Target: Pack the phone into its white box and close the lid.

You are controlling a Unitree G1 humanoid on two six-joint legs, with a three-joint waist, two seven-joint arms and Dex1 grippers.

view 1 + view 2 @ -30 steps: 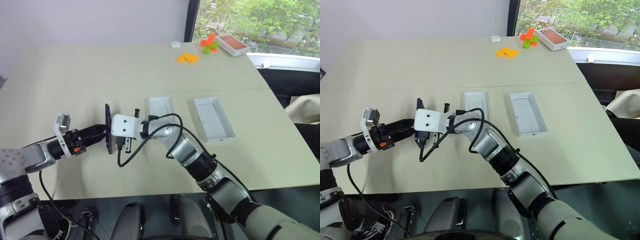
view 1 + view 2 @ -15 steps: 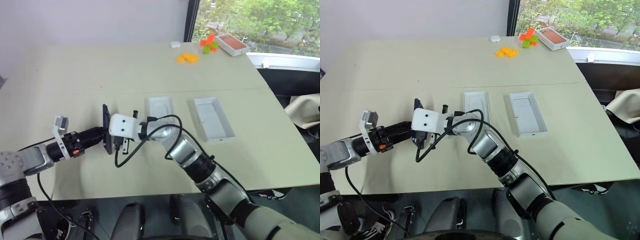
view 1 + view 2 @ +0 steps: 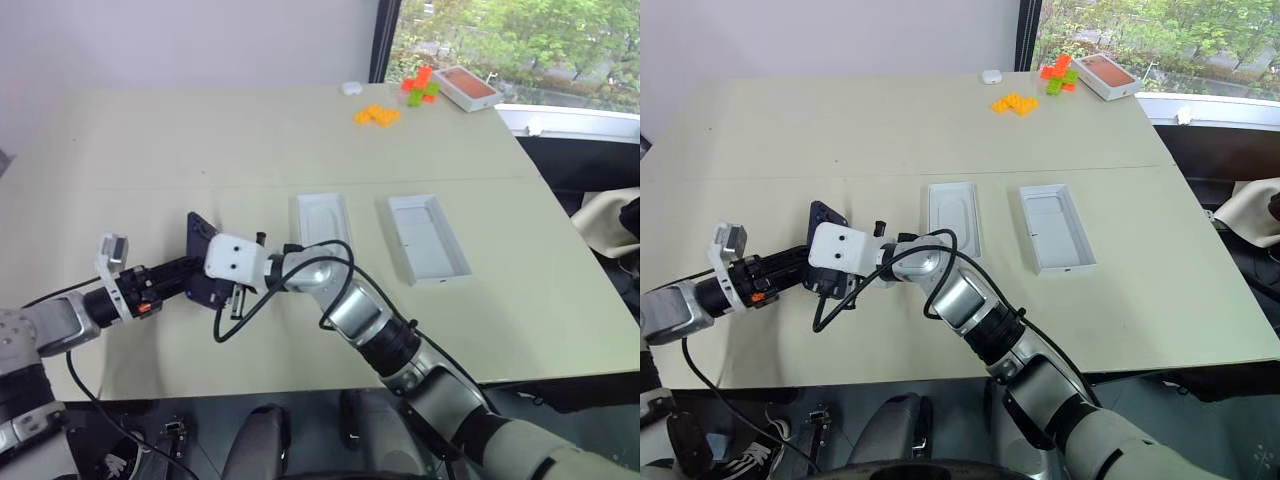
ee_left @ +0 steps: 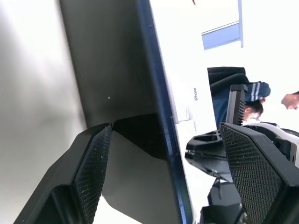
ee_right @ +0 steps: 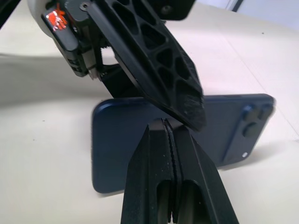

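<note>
The phone, dark navy, stands tilted above the table's left part, between the wide-apart fingers of my left gripper. In the left wrist view its screen side leans on one finger, and a gap separates its back from the other finger. My right gripper is shut, empty, with its tips at the phone's blue back. The lid lies inside-up, plain white, right of centre. I cannot pick out the white box.
A flat white insert with an oval recess lies just beyond my right wrist. At the far right corner sit an orange-topped box, orange and green blocks and a small white case. A black cable loops under my right wrist.
The phone has tipped from upright to leaning over toward my left arm. My right gripper has moved left with it, still shut. The left gripper stayed about where it was.
</note>
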